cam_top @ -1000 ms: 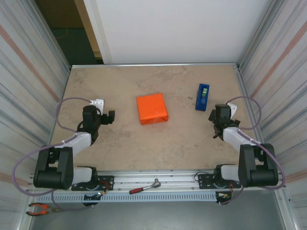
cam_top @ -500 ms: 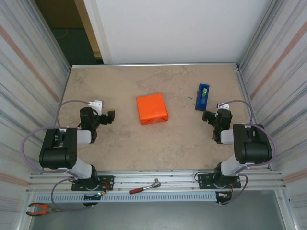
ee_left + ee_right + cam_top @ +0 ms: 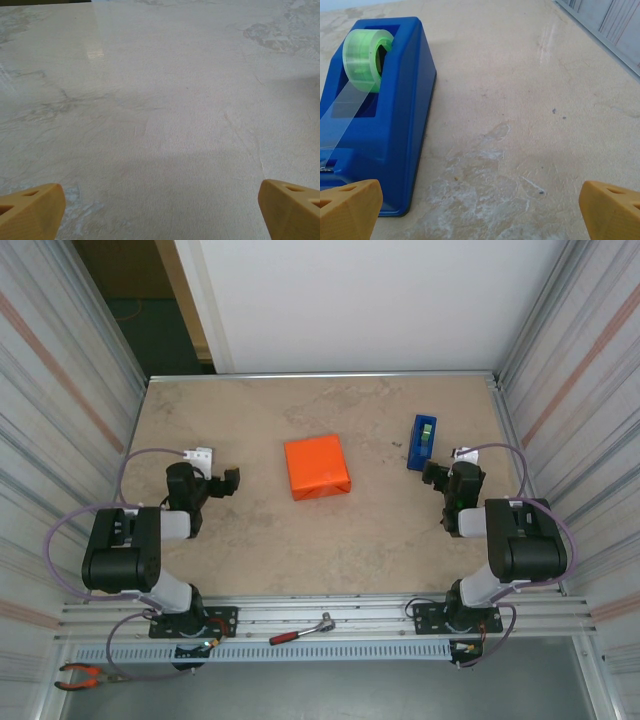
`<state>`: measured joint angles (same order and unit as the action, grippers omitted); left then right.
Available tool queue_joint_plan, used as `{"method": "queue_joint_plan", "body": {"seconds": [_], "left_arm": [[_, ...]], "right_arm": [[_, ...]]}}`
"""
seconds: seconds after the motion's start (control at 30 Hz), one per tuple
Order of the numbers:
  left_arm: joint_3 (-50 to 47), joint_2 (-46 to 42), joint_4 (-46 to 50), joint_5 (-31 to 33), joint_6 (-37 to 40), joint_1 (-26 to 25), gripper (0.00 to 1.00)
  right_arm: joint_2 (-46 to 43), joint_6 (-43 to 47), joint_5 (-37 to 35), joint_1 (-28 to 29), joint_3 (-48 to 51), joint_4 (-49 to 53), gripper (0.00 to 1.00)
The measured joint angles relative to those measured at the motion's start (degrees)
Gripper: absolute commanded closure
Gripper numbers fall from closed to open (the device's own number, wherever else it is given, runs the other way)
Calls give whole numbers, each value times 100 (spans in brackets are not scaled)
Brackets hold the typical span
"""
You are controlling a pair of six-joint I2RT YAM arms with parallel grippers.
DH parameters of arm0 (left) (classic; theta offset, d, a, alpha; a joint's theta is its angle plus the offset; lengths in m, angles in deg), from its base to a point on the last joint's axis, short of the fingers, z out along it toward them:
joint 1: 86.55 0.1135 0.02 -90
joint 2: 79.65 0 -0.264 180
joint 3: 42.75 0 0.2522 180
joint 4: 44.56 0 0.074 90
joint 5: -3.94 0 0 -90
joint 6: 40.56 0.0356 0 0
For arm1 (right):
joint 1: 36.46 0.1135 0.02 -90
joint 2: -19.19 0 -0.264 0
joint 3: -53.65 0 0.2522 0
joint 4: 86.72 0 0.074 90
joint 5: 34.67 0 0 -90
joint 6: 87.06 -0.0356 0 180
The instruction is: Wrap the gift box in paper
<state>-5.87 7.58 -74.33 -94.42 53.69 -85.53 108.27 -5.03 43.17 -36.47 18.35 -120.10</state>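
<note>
The gift box (image 3: pixel 317 467) lies flat in the middle of the beige table, a low square block fully covered in plain orange paper, with a fold line along its right side. My left gripper (image 3: pixel 218 472) rests low at the left, well apart from the box, open, with only bare tabletop between its orange fingertips (image 3: pixel 30 210). My right gripper (image 3: pixel 446 466) sits at the right, also open and empty (image 3: pixel 480 212), just right of the blue tape dispenser (image 3: pixel 380 110).
The tape dispenser (image 3: pixel 422 442) stands right of the box with a green roll (image 3: pixel 366 59). Corrugated metal walls (image 3: pixel 575 390) close in both sides. A red-handled ratchet (image 3: pixel 300 630) and pliers (image 3: pixel 85 675) lie on the front rail.
Both arms still reach forward from their bases. The grippers stayed open near the same spots; the right one edged slightly toward the dispenser. The box has not moved.
</note>
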Motion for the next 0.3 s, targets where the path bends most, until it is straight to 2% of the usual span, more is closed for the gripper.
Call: {"method": "queue_joint_plan", "body": {"seconds": [0.3], "left_arm": [[0, 0, 0, 68, 0, -33, 1]], "right_arm": [[2, 11, 199, -50, -98, 48, 1]]}}
